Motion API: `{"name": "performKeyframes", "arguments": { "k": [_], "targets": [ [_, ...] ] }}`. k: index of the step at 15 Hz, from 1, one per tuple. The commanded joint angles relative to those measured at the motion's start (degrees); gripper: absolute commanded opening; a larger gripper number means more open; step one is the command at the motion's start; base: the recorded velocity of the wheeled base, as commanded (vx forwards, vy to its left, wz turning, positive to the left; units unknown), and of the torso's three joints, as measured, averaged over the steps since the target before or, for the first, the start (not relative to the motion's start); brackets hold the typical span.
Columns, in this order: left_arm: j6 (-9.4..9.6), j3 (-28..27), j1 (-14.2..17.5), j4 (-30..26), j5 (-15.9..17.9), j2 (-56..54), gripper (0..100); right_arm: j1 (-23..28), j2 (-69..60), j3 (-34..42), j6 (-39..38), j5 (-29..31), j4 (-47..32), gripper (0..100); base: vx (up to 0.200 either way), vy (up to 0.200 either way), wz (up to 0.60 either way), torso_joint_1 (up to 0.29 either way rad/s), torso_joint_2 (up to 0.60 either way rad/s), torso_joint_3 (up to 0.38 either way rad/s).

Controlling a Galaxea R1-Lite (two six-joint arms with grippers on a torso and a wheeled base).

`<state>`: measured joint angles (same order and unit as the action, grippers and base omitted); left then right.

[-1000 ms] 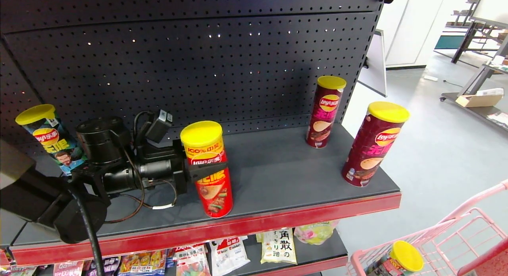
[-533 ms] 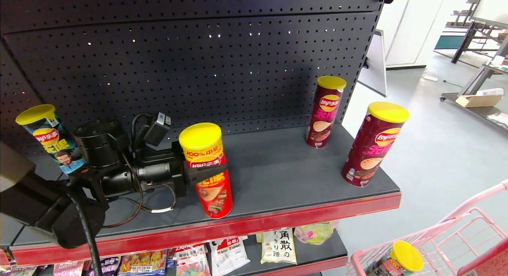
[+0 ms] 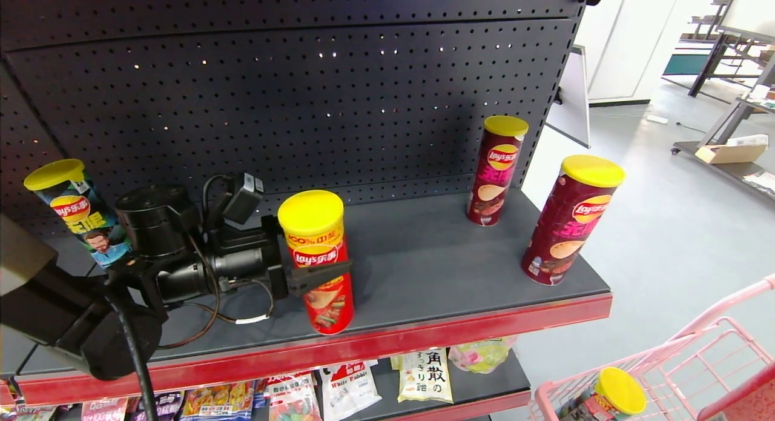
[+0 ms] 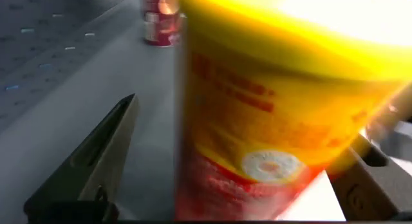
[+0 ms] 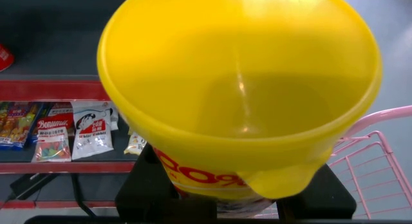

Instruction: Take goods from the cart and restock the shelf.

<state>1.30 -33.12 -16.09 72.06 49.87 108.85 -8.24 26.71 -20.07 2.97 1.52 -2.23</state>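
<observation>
A red chips can [image 3: 321, 288] with a yellow lid stands on the grey shelf board [image 3: 424, 269] near its red front edge. My left gripper [image 3: 327, 257] is level with the can's middle and is open. The can [image 4: 257, 140] sits between its fingers [image 4: 96, 159], with a gap showing on one side. My right gripper [image 5: 235, 198] is shut on another yellow-lidded can [image 5: 238, 89], whose lid faces the wrist camera.
Two maroon cans [image 3: 496, 169] [image 3: 572, 218] stand at the shelf's right end. A blue can [image 3: 79, 215] stands at the back left. The pink cart [image 3: 696, 360] at lower right holds a yellow-lidded can [image 3: 620, 391]. Snack bags [image 3: 424, 375] fill the lower shelf.
The red can has come down a little and now stands more upright on the shelf. The left gripper's fingers have parted from it.
</observation>
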Motion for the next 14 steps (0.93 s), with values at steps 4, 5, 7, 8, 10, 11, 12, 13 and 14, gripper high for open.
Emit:
{"name": "performKeyframes", "arguments": {
  "k": [4,5,7,8,10,11,12,13,14],
  "targets": [
    [-0.16,0.16,0.01,-0.69,-2.41,-4.35,100,-0.02,0.45,-0.06,0.01,0.06,0.03,0,0.0,0.0,0.0,0.0,0.0,0.0],
    [-0.25,0.34,-0.17,-1.92,-2.32,-6.28,100,-0.02,0.71,-0.15,0.1,0.06,0.03,0,0.0,0.0,0.0,0.0,0.0,0.0],
    [-0.25,0.34,-0.17,-3.86,-2.23,-8.13,100,-0.02,1.24,-0.24,0.1,0.15,0.21,0,0.0,0.0,0.0,0.0,0.0,0.0],
    [-0.34,0.25,-0.17,-4.82,-2.06,-9.62,100,-0.02,1.33,-0.32,0.1,0.15,0.3,0,0.0,0.0,0.0,0.0,0.0,0.0],
    [-0.43,0.43,-0.17,-5.61,-1.88,-10.85,100,-0.02,1.33,-0.24,0.1,0.15,0.3,0,0.0,0.0,0.0,0.0,0.0,0.0],
    [-0.43,0.51,-0.17,-5.79,-1.88,-11.38,100,-0.02,1.33,-0.32,0.1,0.23,0.3,0,0.0,0.0,0.0,0.0,0.0,0.0],
    [-0.43,0.51,-0.17,-6.23,-1.8,-11.99,100,-0.02,1.33,-0.32,0.1,0.32,0.3,0,0.0,0.0,0.0,0.0,0.0,0.0],
    [-0.43,0.43,-0.26,-7.28,-1.27,-13.14,100,-0.02,1.33,-0.24,0.1,0.5,0.3,0,0.0,0.0,0.0,0.0,0.0,0.0],
    [-0.43,0.43,-0.26,-7.72,-0.83,-13.75,100,-0.02,1.24,-0.15,0.1,0.5,0.3,0,0.0,0.0,0.0,0.0,0.0,0.0]
  ]
}}
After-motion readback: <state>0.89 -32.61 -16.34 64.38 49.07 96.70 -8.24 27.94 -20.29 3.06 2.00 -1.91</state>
